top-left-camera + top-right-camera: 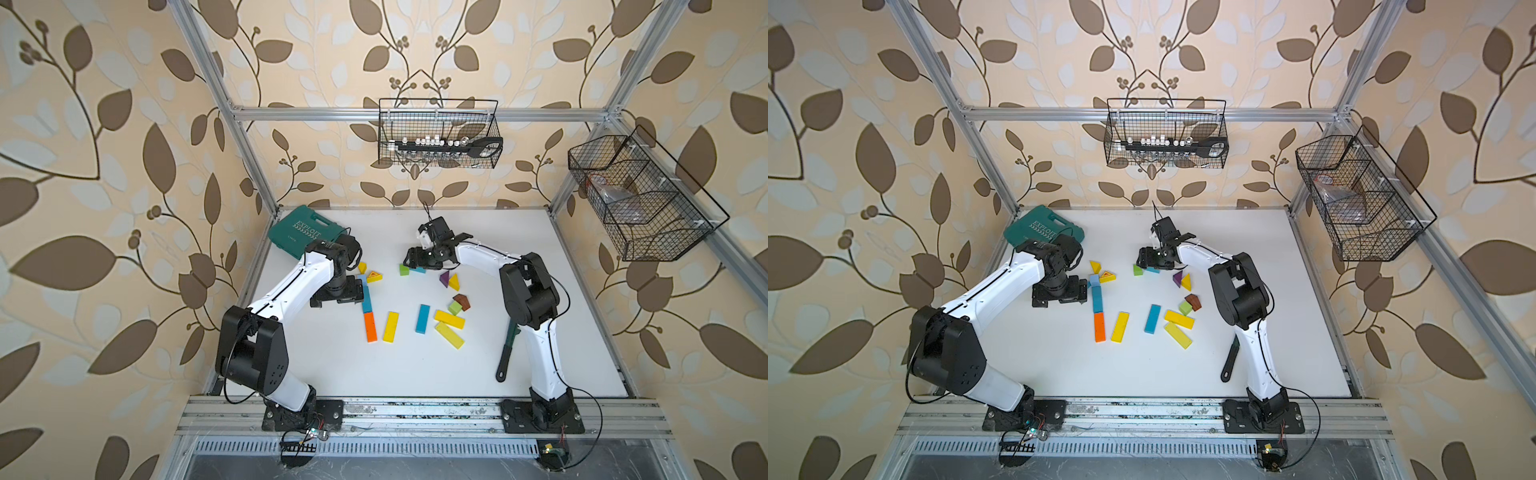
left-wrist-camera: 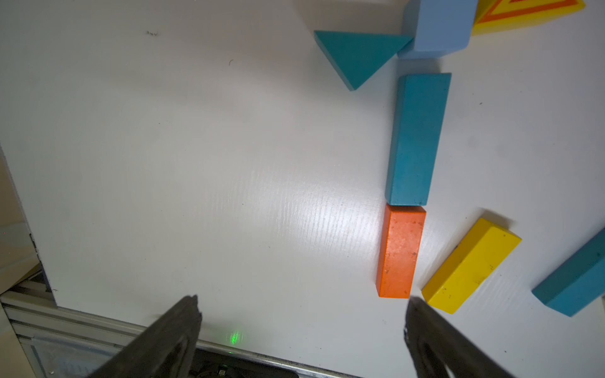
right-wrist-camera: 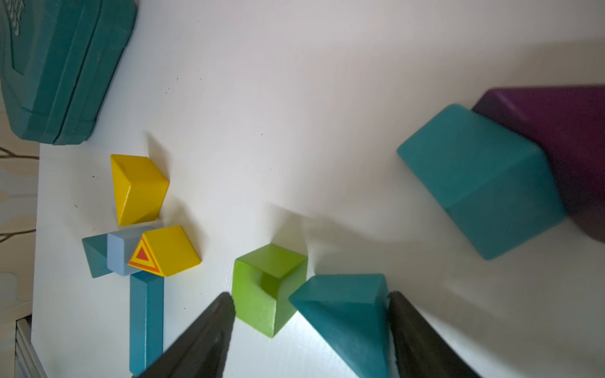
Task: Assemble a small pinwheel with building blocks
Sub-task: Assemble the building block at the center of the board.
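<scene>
My right gripper [image 3: 309, 296] straddles the teal wedge [image 3: 343, 314] near the desk's [image 1: 415, 374] back edge, fingers [image 3: 209, 330] spread, not pinching; my left gripper [image 2: 301, 304] gapes empty. Fetching a blade, I reckon: next, clamp it clear of the green cube [image 3: 266, 288].

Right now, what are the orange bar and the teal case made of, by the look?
The orange bar: probably painted wood, matte; dark specks and chips show in the paint. The teal case: likely moulded plastic with a slight sheen; raised lettering, stepped seams.
</scene>
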You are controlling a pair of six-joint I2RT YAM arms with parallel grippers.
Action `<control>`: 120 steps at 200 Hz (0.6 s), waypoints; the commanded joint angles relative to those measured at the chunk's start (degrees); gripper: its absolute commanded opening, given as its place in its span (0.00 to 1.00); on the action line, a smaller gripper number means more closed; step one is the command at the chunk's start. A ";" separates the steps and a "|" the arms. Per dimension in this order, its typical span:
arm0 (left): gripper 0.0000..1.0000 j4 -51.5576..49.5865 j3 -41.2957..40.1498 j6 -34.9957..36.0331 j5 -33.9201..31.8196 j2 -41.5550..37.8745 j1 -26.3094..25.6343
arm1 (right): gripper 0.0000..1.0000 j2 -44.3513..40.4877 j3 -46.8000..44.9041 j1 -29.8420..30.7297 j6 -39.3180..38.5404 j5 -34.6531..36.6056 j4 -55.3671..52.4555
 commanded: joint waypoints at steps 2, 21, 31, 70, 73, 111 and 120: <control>0.99 -1.04 0.17 0.59 0.72 0.19 0.67 | 0.76 1.50 2.26 -0.06 -1.78 -1.32 -0.17; 0.99 -1.07 0.17 0.66 0.80 0.34 0.67 | 0.77 0.15 2.52 -0.05 -3.03 1.93 -2.19; 0.99 -0.99 0.26 0.66 0.88 0.44 0.67 | 0.77 -1.58 1.68 -0.05 -3.56 4.35 -2.92; 0.99 -0.95 0.41 0.65 1.15 0.65 0.67 | 0.66 -7.38 -3.67 -0.09 -5.34 10.63 -4.74; 0.99 -0.95 0.43 0.62 1.15 0.62 0.67 | 0.65 -7.80 -4.29 -0.09 -5.37 10.82 -4.80; 0.99 -0.86 0.35 0.66 1.13 0.66 0.67 | 0.53 -12.78 -13.57 0.25 -4.37 10.06 0.30; 0.99 -0.86 0.35 0.68 1.16 0.76 0.67 | 0.53 -12.50 -13.82 0.60 -5.09 10.17 -0.12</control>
